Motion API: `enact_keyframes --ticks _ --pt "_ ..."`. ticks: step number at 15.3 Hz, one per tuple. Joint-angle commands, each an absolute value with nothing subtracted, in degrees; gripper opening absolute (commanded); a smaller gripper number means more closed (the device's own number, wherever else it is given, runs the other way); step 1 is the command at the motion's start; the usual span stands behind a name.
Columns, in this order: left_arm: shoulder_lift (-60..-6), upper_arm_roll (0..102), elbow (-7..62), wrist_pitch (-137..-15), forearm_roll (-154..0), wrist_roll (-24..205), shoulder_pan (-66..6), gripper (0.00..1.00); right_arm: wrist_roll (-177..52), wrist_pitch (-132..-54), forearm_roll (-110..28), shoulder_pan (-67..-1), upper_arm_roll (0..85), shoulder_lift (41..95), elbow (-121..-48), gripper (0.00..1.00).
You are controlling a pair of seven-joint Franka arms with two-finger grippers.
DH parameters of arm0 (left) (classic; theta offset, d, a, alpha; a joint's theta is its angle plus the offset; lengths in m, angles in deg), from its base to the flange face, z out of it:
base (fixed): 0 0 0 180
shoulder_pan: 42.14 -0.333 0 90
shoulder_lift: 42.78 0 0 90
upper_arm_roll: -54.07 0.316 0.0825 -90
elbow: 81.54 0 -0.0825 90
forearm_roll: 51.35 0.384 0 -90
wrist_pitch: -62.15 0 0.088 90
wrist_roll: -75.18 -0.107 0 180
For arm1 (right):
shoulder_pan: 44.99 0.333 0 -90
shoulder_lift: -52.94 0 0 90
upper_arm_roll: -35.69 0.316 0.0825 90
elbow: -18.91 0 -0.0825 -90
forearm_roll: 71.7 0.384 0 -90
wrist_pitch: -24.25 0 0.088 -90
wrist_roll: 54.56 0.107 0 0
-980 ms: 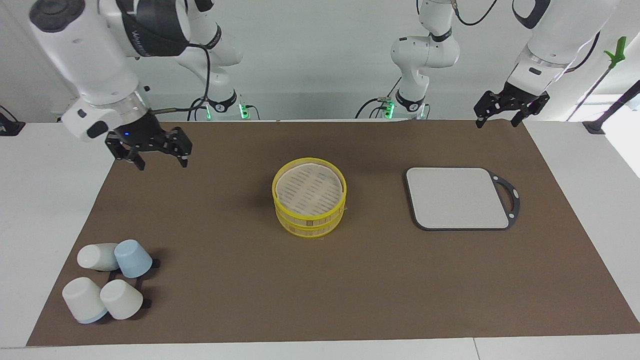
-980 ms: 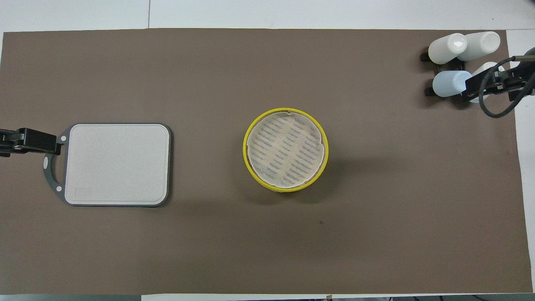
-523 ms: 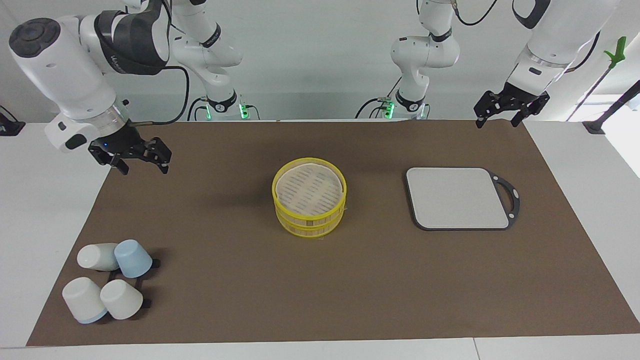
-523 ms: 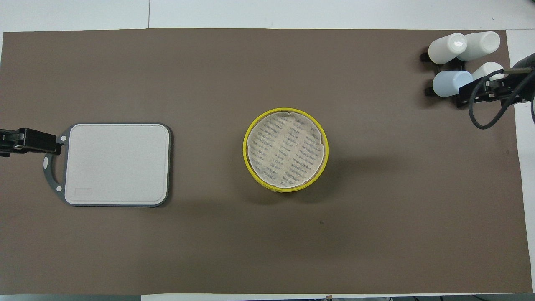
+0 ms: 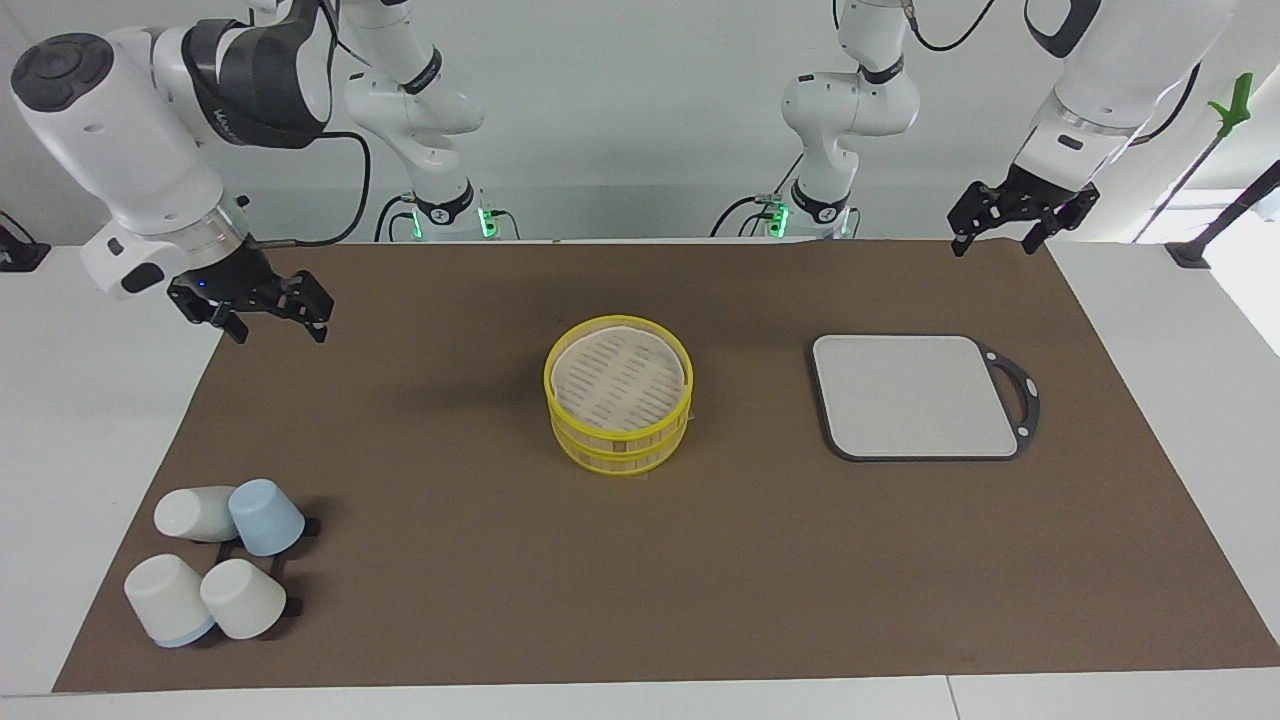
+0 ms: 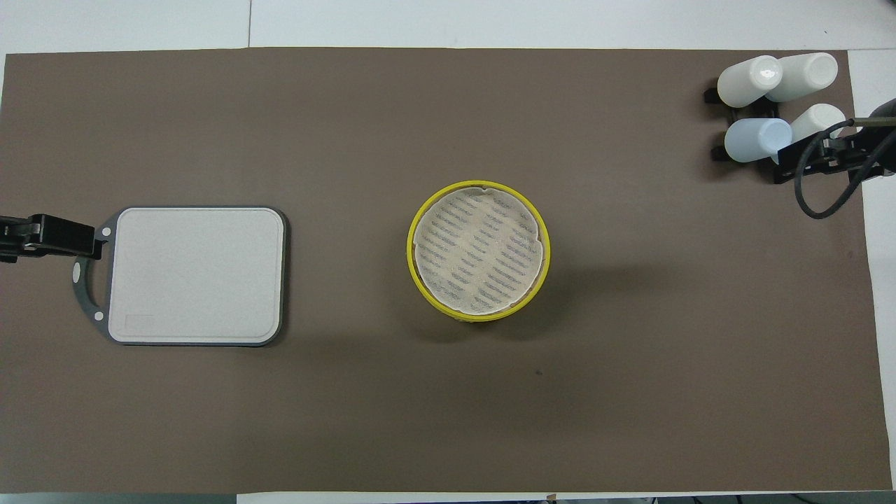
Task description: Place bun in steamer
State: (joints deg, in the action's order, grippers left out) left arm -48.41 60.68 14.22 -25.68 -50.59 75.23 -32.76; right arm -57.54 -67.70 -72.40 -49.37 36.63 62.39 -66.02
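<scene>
A robotics lab: two white arms (image 5: 130,150) bolted at a mat-covered table (image 5: 100,400), cables trailing

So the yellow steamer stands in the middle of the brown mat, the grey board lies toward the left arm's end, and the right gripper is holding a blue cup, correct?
Not quite. The right gripper holds nothing: the facing view shows it open and raised over the mat's edge, well apart from the blue cup. The steamer and the grey board are as you say.

A grey board (image 5: 915,395) lies on the brown mat (image 5: 450,600); four cups (image 5: 215,560) cluster apart.
</scene>
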Motion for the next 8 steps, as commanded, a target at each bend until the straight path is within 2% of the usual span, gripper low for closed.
enact_keyframes --ticks 1,8 --pt "-48.32 60.93 13.56 -25.91 -49.50 75.26 -32.21 1.00 -60.18 -67.60 -73.10 -50.09 37.27 60.67 -67.93 1.00" --pt "-48.32 60.93 13.65 -26.35 -49.50 75.27 -32.21 1.00 -59.92 -67.07 -73.01 -50.18 37.18 60.67 -67.84 1.00"
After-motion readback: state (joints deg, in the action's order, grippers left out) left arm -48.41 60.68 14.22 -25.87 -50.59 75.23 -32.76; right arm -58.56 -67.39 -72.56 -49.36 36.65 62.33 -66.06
